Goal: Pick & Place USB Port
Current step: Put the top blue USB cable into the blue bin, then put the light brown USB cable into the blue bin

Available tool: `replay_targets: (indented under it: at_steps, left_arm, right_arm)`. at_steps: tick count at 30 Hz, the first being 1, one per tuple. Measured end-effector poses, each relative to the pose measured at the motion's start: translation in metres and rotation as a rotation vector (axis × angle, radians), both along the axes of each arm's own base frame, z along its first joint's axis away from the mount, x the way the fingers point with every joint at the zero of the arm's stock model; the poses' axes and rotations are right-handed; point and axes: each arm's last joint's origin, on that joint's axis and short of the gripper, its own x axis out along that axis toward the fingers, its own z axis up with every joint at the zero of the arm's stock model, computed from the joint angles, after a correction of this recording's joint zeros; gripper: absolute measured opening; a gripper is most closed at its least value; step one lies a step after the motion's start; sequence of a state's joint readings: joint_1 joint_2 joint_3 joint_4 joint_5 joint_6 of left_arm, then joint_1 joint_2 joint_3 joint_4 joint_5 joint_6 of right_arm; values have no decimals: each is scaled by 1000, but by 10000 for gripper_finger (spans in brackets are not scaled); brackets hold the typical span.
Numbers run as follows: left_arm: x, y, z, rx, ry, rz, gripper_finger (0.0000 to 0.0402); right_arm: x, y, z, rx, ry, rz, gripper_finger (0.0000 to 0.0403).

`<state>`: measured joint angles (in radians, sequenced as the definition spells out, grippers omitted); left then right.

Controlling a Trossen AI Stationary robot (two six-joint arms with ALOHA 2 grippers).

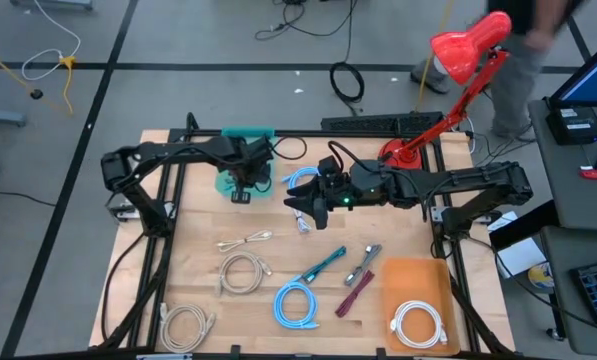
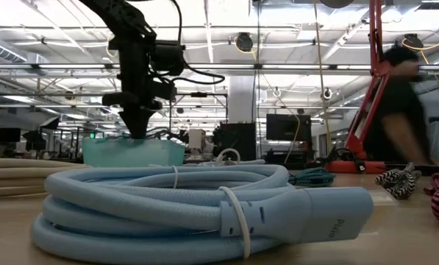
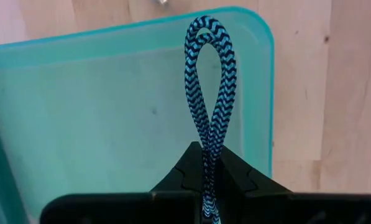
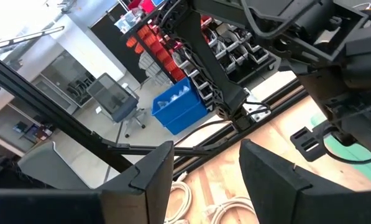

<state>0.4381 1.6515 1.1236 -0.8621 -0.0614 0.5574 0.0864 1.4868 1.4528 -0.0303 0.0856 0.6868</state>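
Observation:
My left gripper (image 3: 211, 177) is shut on a blue-and-black braided cable (image 3: 210, 81) and points down over a teal tray (image 3: 110, 106). The high view shows this gripper (image 1: 243, 188) above the tray (image 1: 223, 182) near the table's far edge. The low view has it (image 2: 138, 125) just above the tray (image 2: 131, 152). My right gripper (image 1: 300, 208) is open and hovers mid-table beside a light-blue coiled cable (image 1: 300, 180). In its own view the open right gripper (image 4: 201, 171) faces the left arm and the room. My left gripper pinches the braided cable between its two fingers (image 3: 188, 171), at a folded loop of two strands side by side. The loop's end (image 3: 209, 31) sticks out past the fingertips, over the tray's floor. The fingers come from above, pointing down. The rest of the cable is hidden behind the gripper.
Coiled cables lie on the near half of the table: beige (image 1: 243, 270), light blue (image 1: 296, 305), teal braided (image 1: 323, 265), grey (image 1: 363, 265), red-black (image 1: 356, 295). An orange tray (image 1: 415, 285) holds a white cable (image 1: 418, 322). A red lamp (image 1: 458, 60) stands at the far right; a person (image 1: 523, 60) beyond it.

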Motion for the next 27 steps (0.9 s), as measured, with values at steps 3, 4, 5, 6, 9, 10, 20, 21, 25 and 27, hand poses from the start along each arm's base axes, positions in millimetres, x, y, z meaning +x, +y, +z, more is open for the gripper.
replay_targets:
  at_steps: [3,4,5,6,9,10,20,21,25,27]
  left_arm:
    - [1,1,-3,-3,12,-8,12]
    - [1,1,-4,-5,15,-6,12]
    - [1,2,-4,-5,15,-3,12]
    - [1,2,-4,-5,13,4,12]
    - [-2,6,-4,14,26,47,24]
    - [-3,8,-4,23,31,65,37]
    - [-10,17,-4,-13,25,175,143]
    - [-10,17,-4,-15,27,181,146]
    - [-12,16,0,-14,20,190,152]
    - [-15,14,7,-5,0,188,152]
  right_arm:
    - [0,0,0,0,0,1,172]
    - [0,0,0,0,0,1,171]
    - [0,0,0,0,0,2,171]
    - [0,0,0,0,0,2,171]
    - [0,0,0,-1,0,3,171]
    - [0,0,0,-1,0,3,171]
    - [0,0,0,-11,0,6,171]
    - [0,0,0,-15,0,6,171]
    - [0,0,0,-18,5,7,171]
    - [0,0,-1,-18,6,7,171]
